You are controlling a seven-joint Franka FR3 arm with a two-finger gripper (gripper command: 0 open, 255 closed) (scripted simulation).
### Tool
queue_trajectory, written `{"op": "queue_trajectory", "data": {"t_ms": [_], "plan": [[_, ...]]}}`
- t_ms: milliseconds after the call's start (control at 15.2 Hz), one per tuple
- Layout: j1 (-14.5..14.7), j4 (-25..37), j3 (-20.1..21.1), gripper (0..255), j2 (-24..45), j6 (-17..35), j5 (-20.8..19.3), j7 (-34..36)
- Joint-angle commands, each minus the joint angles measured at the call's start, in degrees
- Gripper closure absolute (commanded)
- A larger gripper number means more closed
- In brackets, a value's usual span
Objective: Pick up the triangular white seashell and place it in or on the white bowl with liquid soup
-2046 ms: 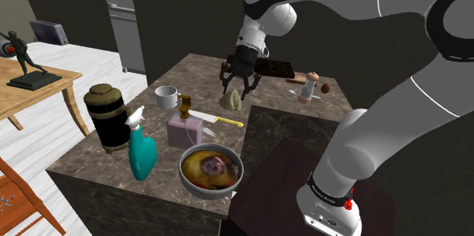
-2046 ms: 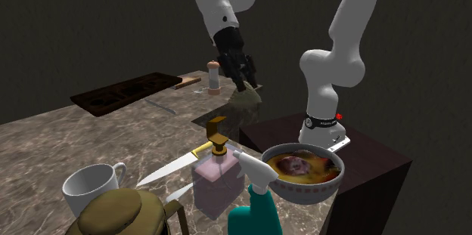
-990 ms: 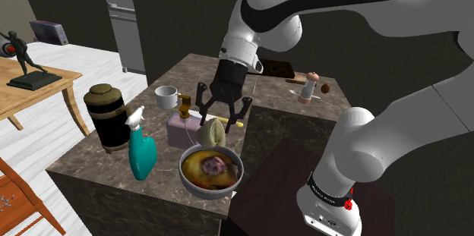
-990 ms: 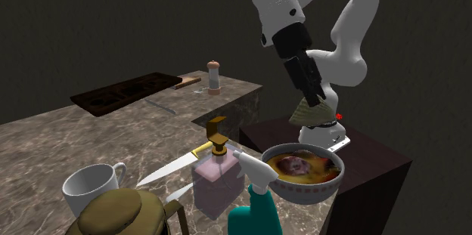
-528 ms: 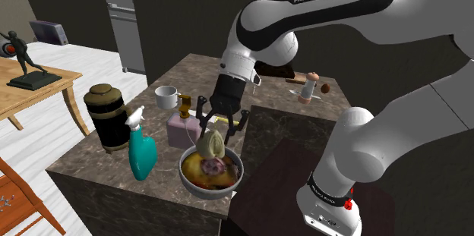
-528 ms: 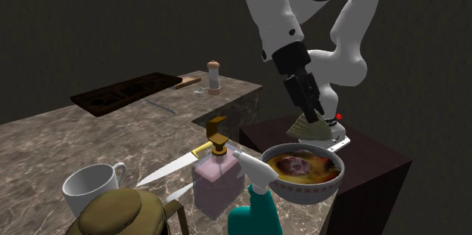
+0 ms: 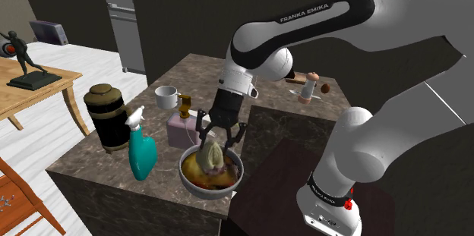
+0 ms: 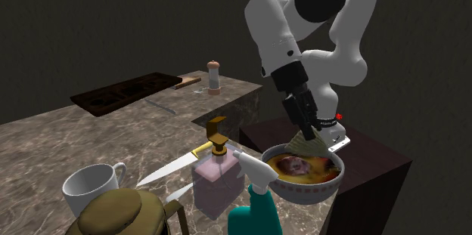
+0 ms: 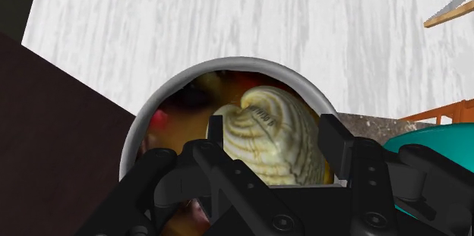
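Seashell, ribbed and cream-coloured, is clasped between the two black fingers of your gripper, which is closed on it from both sides and stands no wider than the seashell itself. It hangs low over the bowl, a grey-rimmed dish of yellow-brown soup with dark red lumps that sits near the counter edge. In the shoulder view it falls inside the rim's outline; in the second exterior view it sits toward the rim's far side. You cannot tell from these views whether its lower edge touches the liquid.

By my reading the carry is done and you are at the placing step. The next move calls for little: ease down a touch if you want a softer drop, spread the fingers so the seashell falls into the soup, then lift straight up. Mind the pink soap bottle just beside the bowl and the teal spray bottle near it, so keep any retreat vertical.

Your arm rises from the stand at the shoulder view's lower right and arches over to the left. The forearm slants down and the wrist points the gripper downward with a slight tilt, right above the bowl
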Motion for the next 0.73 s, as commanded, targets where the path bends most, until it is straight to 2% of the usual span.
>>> {"op": "queue_trajectory", "data": {"t_ms": [0,594,660], "plan": [[0.1,-0.8,0.2,255,0.8,1.4,0.6,-1.0],[0.2,-1.1,0.2,255,1.2,1.9,0.9,-1.5],[0.2,-1.1,0.2,0,1.2,1.9,0.9,-1.5]]}}
